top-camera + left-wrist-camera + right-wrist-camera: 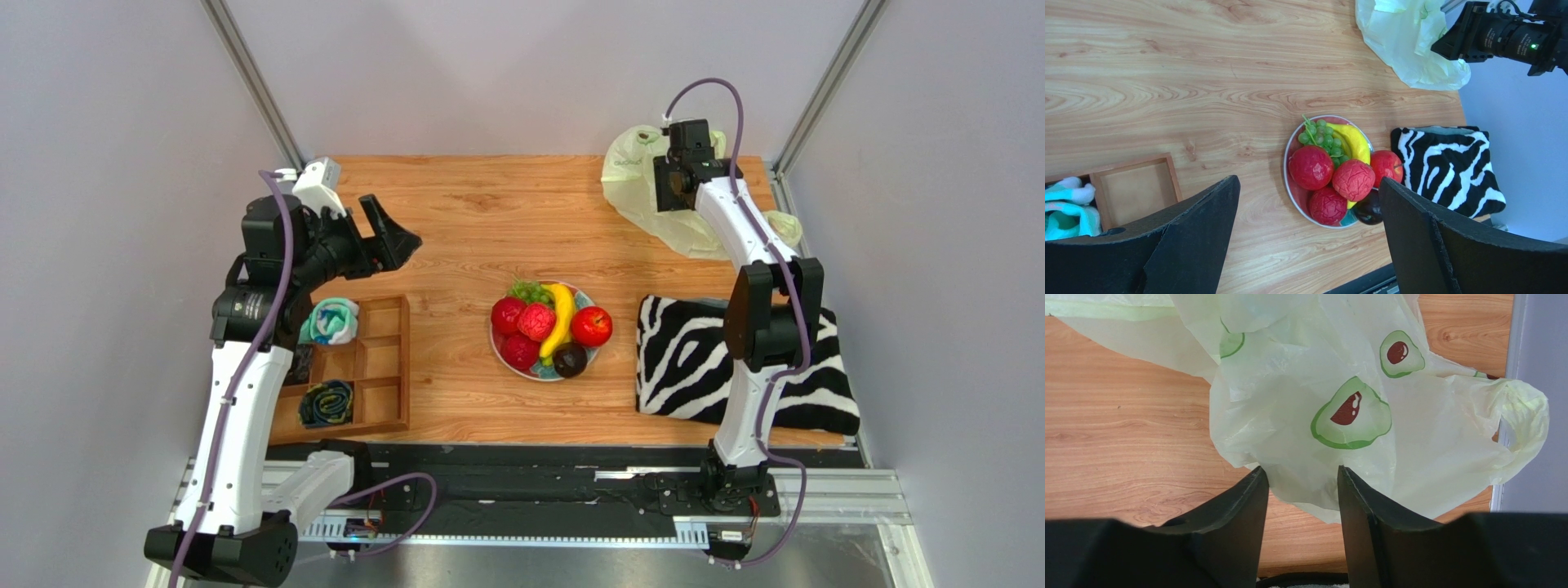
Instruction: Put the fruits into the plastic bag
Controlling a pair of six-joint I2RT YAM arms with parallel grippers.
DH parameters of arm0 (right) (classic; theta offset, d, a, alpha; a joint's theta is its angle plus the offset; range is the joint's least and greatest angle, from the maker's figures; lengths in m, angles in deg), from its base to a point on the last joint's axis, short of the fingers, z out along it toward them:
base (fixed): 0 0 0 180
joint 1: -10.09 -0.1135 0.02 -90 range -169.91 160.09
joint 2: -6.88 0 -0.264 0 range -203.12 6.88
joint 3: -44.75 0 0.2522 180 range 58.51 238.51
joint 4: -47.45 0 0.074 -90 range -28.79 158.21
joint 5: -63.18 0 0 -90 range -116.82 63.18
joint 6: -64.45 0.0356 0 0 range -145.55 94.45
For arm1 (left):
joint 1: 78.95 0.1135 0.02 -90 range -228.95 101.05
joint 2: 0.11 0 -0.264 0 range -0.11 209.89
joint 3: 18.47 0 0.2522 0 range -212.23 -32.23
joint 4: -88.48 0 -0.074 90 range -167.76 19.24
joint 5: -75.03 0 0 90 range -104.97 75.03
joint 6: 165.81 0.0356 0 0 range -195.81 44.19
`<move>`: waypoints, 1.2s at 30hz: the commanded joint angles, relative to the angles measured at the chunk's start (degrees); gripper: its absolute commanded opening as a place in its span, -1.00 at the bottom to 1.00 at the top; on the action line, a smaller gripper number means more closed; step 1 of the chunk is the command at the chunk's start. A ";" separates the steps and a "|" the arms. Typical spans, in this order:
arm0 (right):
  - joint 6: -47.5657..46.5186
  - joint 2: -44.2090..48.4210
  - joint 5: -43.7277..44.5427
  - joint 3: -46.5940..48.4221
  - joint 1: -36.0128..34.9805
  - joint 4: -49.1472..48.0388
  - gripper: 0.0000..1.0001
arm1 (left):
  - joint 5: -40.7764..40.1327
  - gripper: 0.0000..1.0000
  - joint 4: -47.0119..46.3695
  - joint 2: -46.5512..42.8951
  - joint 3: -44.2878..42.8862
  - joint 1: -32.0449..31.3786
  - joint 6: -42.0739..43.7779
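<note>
A light-grained wooden tabletop [491, 208] fills the cell, enclosed by plain pale grey walls [528, 61] with slim metal posts [252, 80] running up the far corners and a metal rail [552, 490] along the near edge where the arm bases sit. Near the middle of the table stands a round plate [1289, 184] holding the fruits: a yellow banana [562, 316], a green grape bunch [530, 293] at its far side, textured red round fruits [535, 322], a smooth red apple [591, 326] and a dark oval fruit [569, 360] at the near rim. Just right of the plate lies a zebra-striped cloth [687, 361]. To the left sits a wooden compartment tray [380, 368] with a rolled teal cloth [331, 322] in one far compartment and a darker patterned roll [326, 402] in a near one. The plastic bag [632, 172], pale yellow-green and crinkled, lies at the far right corner, well apart from the plate; its print shows halved avocados [1351, 413], green-rimmed with a brown-red stone, and some small lettering can be made out. The left gripper [395, 230] hangs above the table's left side, jaws spread wide and holding nothing. The right gripper [1301, 474] is over the bag with jaws narrowed to a moderate gap, the bag's lower fold lying between the tips; whether the pads press the film cannot be told.
</note>
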 commanded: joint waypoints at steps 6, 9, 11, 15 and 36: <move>-3.81 -0.53 -6.11 -1.02 -0.14 -2.31 -0.52 | 2.69 0.83 -2.41 0.04 0.64 0.29 -1.33; -3.89 0.35 -8.22 -1.11 -0.23 -2.31 -0.83 | 2.60 0.82 -2.50 0.04 0.81 0.29 -1.60; -4.07 1.49 -8.75 -1.20 -0.66 -2.57 -0.98 | 2.86 0.82 -2.94 0.04 0.90 0.29 -1.69; -3.19 4.91 -9.63 -2.24 -2.51 -3.63 -1.00 | 4.00 0.73 -4.17 0.30 1.25 0.29 -2.91; 8.32 3.52 -20.69 -4.98 -28.69 -27.18 -1.00 | 11.57 0.82 -23.76 11.99 6.70 0.21 -11.61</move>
